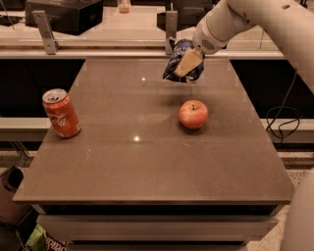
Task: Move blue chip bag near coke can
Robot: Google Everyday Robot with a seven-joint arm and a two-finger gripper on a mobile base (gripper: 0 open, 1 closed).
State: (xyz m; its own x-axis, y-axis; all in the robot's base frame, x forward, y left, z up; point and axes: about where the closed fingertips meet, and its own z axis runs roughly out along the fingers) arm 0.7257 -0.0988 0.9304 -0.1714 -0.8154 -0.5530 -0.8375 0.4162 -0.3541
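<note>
The blue chip bag (178,58) is a crinkled dark-blue foil bag held in the air above the far middle of the table. My gripper (187,63) is shut on it, with a pale finger (189,62) across its front. The white arm reaches in from the upper right. The coke can (61,113) is red with white script and stands upright near the table's left edge, far to the left of the bag.
A red apple (193,114) sits on the brown table (147,166), below and slightly right of the bag. A counter with dark boxes (64,14) and metal posts runs behind the table. A cable hangs at the right.
</note>
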